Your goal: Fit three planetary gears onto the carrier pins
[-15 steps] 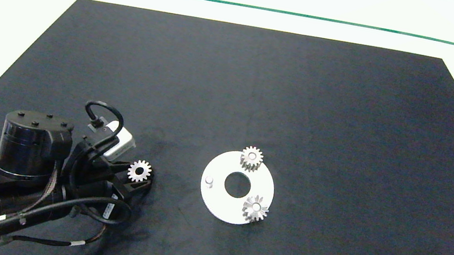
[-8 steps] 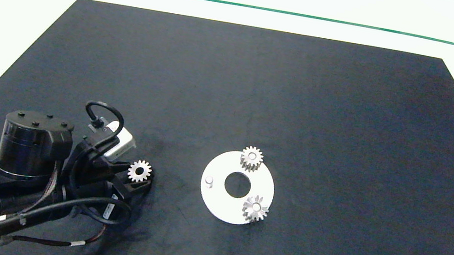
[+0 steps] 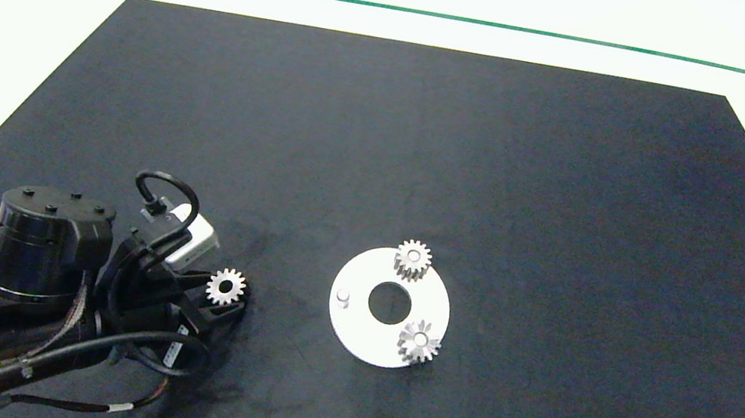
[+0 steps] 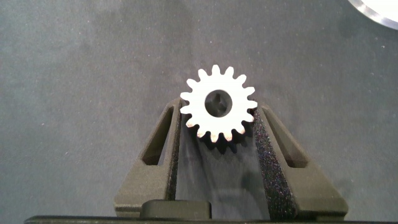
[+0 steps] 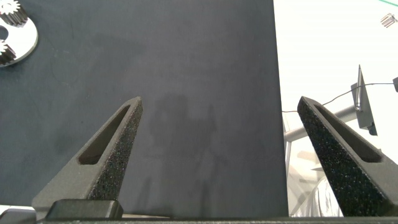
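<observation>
Black mat (image 3: 431,135); white disc (image 3: 359,329) at centre carries two planetary gears (image 3: 413,259), one carrier pin (image 3: 343,297) bare. Lower left, left gripper (image 3: 220,299) clamps third gear (image 3: 225,286) tilted, bore slanting, presumably for that pin. Right gripper (image 5: 227,155) spread, idle.

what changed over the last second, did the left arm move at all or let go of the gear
The left gripper slid slightly toward the near table edge, carrying the third gear with it, jaws still shut on it. The white disc, its two mounted gears and the bare pin stayed put.
</observation>
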{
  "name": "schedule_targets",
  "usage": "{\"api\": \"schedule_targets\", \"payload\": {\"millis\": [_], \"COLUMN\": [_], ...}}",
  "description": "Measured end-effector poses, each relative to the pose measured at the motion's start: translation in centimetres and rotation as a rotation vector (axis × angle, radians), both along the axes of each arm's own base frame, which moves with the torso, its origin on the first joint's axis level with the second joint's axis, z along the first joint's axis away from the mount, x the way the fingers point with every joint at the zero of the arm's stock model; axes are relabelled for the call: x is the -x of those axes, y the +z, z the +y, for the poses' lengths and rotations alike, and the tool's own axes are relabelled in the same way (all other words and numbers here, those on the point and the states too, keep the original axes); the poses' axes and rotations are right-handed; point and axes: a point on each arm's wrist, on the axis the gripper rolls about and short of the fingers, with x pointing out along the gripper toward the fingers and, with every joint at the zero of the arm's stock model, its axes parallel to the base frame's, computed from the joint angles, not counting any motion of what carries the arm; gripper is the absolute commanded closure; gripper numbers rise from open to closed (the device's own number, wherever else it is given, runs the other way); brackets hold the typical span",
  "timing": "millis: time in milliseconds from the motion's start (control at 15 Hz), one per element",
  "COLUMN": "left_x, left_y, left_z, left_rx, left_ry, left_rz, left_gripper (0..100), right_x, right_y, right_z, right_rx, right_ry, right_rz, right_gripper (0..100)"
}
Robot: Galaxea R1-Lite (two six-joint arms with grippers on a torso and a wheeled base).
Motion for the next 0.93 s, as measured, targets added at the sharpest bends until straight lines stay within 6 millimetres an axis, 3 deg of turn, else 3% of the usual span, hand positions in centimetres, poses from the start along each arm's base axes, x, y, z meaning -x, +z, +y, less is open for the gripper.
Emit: {"api": "schedule_targets", "payload": {"millis": [533,933], "left_x": [3.2,3.3], "left_y": [2.3,3.6], "left_z": [-2.9,-6.0], "left_rx": [0.010,-0.008], "left_ry": [-0.091,-0.155], "left_rz": [-0.110,-0.113], "left_gripper": [93,93], "right_x": [0.2,0.2], "right_y": [-0.3,-0.3], "right_z": [0.0,0.0], "right_rx": [0.004,0.004], "right_ry": [-0.001,0.001], "right_rz": [0.014,0.015], "right_gripper": [0,0]}}
